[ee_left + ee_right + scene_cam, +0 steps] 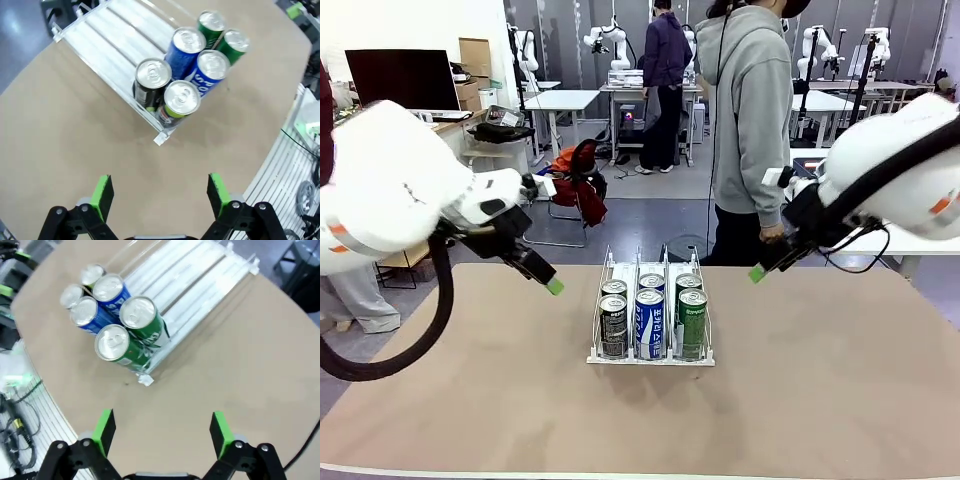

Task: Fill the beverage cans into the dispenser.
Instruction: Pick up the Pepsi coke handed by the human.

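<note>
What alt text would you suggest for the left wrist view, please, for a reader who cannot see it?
Six beverage cans stand in pairs at one end of a clear three-lane dispenser on a tan table: black, blue-and-white and green. The open, empty left end effector hovers in the foreground.

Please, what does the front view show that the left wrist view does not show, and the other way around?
Front view: a person in a grey hoodie standing at the table's far side.
Left wrist view: both green pads of the open left pincer, and the bare lanes behind the beverage cans, seen from above.
Both: the dispenser holding six cans, two per lane, black, blue and green, against its front lip.
</note>
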Robot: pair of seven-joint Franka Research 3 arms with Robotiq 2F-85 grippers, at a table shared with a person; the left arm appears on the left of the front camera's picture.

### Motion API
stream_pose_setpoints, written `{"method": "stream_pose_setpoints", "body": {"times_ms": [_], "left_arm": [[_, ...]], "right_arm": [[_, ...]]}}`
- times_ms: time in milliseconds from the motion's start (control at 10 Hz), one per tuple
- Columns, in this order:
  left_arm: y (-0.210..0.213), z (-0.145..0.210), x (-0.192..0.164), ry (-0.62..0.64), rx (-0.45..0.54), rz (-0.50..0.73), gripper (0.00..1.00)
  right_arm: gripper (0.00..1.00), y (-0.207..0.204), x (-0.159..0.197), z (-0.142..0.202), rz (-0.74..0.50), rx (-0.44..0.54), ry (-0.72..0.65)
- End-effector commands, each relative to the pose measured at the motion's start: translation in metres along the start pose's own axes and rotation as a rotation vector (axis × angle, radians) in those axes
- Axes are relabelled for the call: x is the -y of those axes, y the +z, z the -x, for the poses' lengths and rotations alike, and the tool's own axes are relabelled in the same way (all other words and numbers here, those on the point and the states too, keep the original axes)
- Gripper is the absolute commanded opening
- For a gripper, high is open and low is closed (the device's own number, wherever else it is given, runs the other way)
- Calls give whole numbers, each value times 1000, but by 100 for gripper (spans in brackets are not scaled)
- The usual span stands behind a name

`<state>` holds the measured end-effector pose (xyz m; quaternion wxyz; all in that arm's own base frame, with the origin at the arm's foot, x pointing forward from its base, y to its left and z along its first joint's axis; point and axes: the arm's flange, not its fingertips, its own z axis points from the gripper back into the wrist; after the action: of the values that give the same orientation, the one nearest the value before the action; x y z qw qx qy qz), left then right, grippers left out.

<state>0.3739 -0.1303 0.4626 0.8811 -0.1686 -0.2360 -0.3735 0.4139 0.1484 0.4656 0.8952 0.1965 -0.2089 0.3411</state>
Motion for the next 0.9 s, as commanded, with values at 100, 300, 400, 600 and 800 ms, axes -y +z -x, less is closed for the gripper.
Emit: {"method": "stream_pose_setpoints", "body": {"times_ms": [100, 300, 400, 600, 800], "left_arm": [[33, 17, -12, -103, 113, 133, 100], [18, 16, -9, -87, 79, 76, 100], [42, 8, -8, -99, 103, 96, 100], [42, 8, -8, -99, 103, 96, 100], [42, 8, -8, -99, 103, 96, 100]], "right_arm": [[100, 32, 37, 3, -159, 68, 17], [100, 27, 34, 7, -46, 66, -28], [100, 43, 31, 2, -115, 62, 1], [100, 43, 31, 2, -115, 62, 1], [100, 43, 31, 2, -115, 62, 1]]}}
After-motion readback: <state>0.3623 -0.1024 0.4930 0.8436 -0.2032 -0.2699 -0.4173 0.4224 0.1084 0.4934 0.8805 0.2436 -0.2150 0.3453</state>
